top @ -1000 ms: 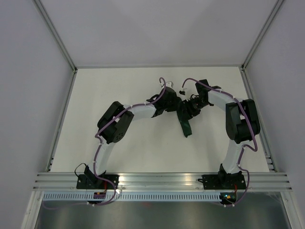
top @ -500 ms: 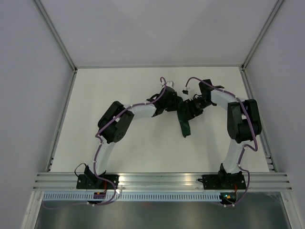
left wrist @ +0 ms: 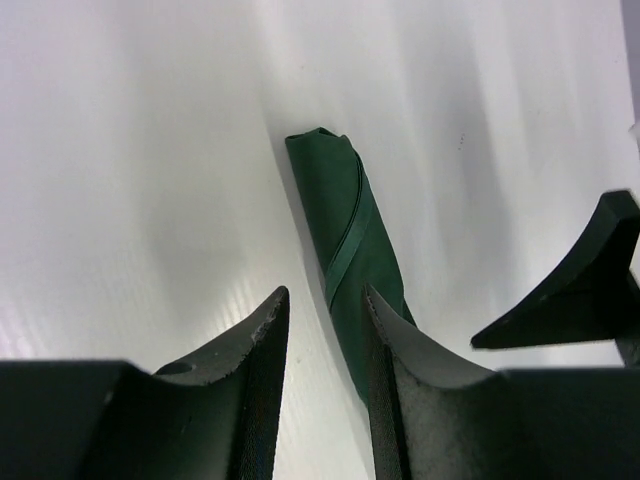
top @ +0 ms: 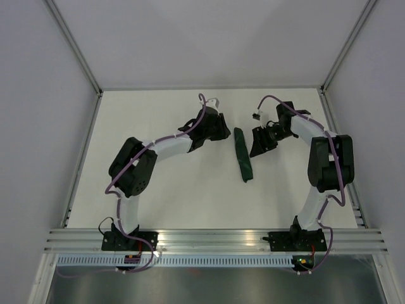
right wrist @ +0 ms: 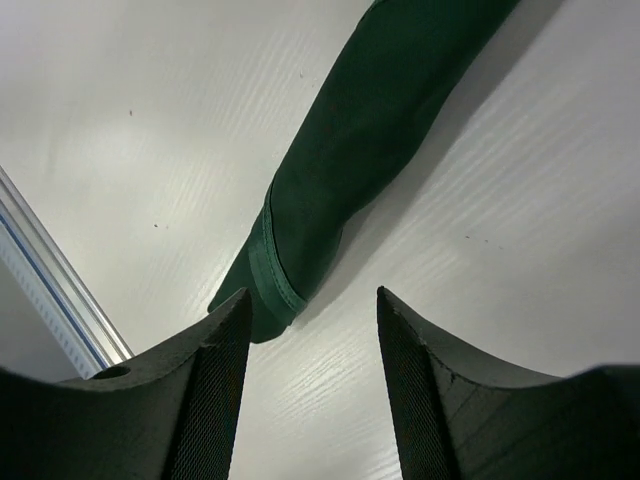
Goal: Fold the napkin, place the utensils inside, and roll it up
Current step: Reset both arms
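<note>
The dark green napkin (top: 242,154) lies rolled into a slim tube on the white table, between the two arms. It also shows in the left wrist view (left wrist: 352,250) and in the right wrist view (right wrist: 360,160). My left gripper (top: 223,130) is open and empty, just left of the roll's far end. My right gripper (top: 256,143) is open and empty, just right of the roll. The utensils are hidden from view.
The white table (top: 190,190) is bounded by grey walls on three sides and a metal rail (top: 215,239) at the near edge. A rail edge (right wrist: 50,290) shows in the right wrist view.
Both grippers have drawn back sideways from the rolled napkin, the left one to the left and the right one to the right. The roll now lies uncovered on the table.
</note>
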Tool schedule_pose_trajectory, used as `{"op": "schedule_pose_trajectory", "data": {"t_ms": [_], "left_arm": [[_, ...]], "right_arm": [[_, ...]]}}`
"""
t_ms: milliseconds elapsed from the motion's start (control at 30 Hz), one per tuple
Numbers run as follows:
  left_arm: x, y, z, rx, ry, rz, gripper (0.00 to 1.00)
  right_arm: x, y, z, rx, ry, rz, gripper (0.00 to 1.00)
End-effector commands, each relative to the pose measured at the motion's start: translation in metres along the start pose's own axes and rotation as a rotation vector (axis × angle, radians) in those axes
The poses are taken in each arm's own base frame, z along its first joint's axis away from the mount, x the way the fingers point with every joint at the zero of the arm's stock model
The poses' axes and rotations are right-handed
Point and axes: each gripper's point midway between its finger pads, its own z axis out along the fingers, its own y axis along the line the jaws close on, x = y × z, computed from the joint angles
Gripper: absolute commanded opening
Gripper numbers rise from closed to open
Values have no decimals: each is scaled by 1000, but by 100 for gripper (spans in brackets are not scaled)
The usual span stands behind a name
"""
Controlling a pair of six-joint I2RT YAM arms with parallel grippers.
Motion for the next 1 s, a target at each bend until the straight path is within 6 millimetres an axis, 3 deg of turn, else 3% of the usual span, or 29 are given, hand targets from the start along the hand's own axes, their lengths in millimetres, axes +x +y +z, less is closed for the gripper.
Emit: {"op": "schedule_pose_trajectory", "data": {"t_ms": [0,33,100,133,167,200,233,300,333,400,567,733,967], "left_arm": [[-35,-14,-41,46,-81,65,40],[-45,-20,-59,58,-102,73,40],[-40,-13,-74,42,-95,102,40],[-51,-19,-95,55,-123,107,40],[-41,-11,-103,32,-96,120,40],[-43,-12,-114,39,-104,127,40],[-55,-20,-136,61,-142,132,40],[-48,-13,-156,53,-138,151,41],[-58,-18,-178,71,-177,162,41],[-48,-10,-195,57,-157,175,41],[-45,-4,-253,80,-218,204,45],[-31,11,-275,58,-207,219,46],[-26,15,-283,62,-208,224,47]], "right_arm": [[-36,16,-45,-6,-144,-63,59],[-40,13,-54,-2,-175,-55,59],[-46,15,-70,3,-224,-59,60],[-47,11,-82,7,-257,-49,60],[-50,13,-92,20,-284,-60,60],[-50,9,-103,34,-311,-52,61],[-52,10,-110,33,-337,-59,61],[-53,5,-131,63,-401,-42,61],[-53,5,-138,67,-423,-41,62],[-53,3,-159,91,-476,-30,62],[-44,4,-197,177,-555,-29,62],[-34,0,-227,291,-637,-12,72],[-31,-2,-244,370,-722,12,76]]}}
